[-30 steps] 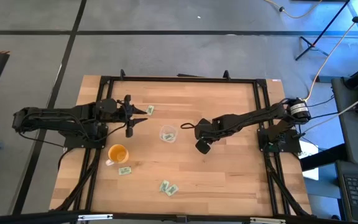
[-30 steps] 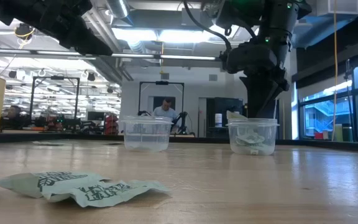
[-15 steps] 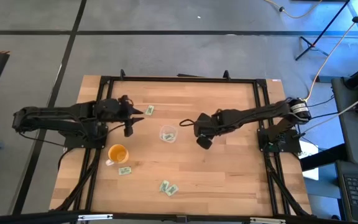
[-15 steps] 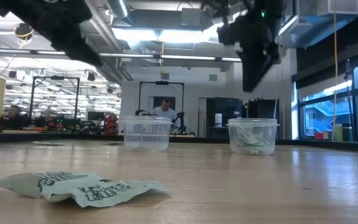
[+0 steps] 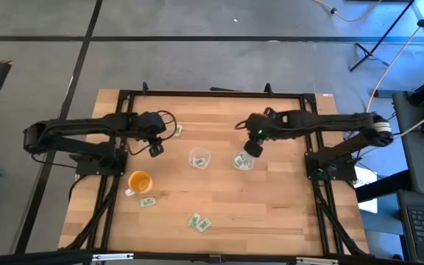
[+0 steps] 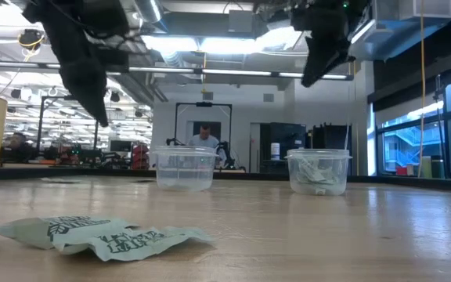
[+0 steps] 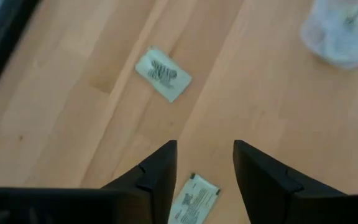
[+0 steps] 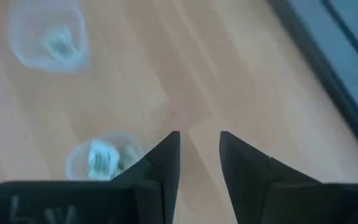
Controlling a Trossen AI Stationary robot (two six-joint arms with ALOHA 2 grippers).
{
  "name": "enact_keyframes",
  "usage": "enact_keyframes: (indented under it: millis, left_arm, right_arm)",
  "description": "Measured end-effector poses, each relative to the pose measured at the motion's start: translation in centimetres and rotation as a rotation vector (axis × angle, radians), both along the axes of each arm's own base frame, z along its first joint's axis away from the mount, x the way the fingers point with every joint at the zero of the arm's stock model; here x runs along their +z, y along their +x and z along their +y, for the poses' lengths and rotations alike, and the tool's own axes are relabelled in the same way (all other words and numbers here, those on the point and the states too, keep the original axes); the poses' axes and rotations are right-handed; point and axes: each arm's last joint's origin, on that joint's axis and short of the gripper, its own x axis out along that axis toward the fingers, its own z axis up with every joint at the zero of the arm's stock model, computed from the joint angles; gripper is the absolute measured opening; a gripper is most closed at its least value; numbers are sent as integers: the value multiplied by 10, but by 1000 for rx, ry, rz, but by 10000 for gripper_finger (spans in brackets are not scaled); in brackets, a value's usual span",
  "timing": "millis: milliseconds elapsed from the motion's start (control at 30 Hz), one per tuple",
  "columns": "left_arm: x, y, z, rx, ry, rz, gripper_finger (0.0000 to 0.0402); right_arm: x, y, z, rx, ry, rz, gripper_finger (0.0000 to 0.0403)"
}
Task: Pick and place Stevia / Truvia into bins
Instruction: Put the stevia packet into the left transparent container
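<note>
Left gripper (image 5: 155, 149) is hanging with fingers apart and empty over a green-and-white packet (image 7: 195, 199), another (image 7: 163, 74) lying nearby towards the table's far left corner. Right gripper (image 5: 252, 149) – fingers apart, empty – is hovering beside two clear bins (image 5: 243, 160) (image 5: 199, 157) mid-table, both holding packets. Bare wood (image 5: 271, 206) is stretching around them.

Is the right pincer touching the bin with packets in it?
Apart. The low view shows the right pincer hanging well above the bin, with open background between them.
</note>
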Motion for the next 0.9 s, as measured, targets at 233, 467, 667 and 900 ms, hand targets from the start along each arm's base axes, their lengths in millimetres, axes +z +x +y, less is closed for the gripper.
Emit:
enact_keyframes:
  millis: [233,467,667,900]
  left_arm:
    - [-10,10,17,136,-83,61,172]
    - [-25,2,24,256,-175,246,157]
    - [-37,8,26,245,-195,317,157]
    - [-53,17,30,303,-223,368,159]
  right_arm:
    - [5,-21,-16,159,24,-282,116]
    - [-1,-28,-15,157,43,-293,116]
    - [-10,-29,-15,142,58,-278,116]
    - [-20,-30,-15,146,57,-271,116]
